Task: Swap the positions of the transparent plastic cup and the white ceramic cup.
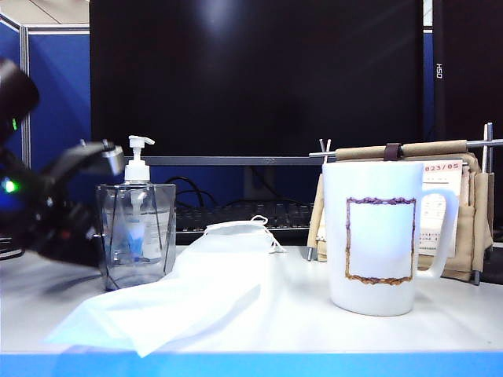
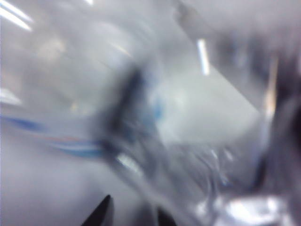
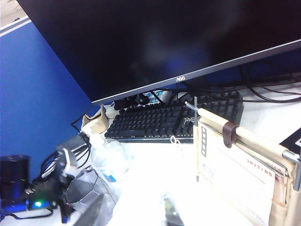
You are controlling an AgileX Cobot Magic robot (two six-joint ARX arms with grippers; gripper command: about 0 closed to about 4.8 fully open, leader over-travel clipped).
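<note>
At the left edge the left claw [image 1: 86, 200] is sitting beside the plastic cup [image 1: 135, 234], grip unclear through blur, probably needing closing on it, while the right claw [image 3: 134, 214] is waiting open above the worktop [image 1: 314, 322].

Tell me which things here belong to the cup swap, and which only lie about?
Job: transparent plastic cup, white ceramic cup, left gripper close at the plastic cup.
Lying about: sanitizer bottle, face mask, keyboard, monitor, desk calendar.

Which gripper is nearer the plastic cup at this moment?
Left. The left gripper is right beside the plastic cup, which fills its blurred wrist view. The right gripper hangs away from the cup, which appears only at the edge of its wrist view.
</note>
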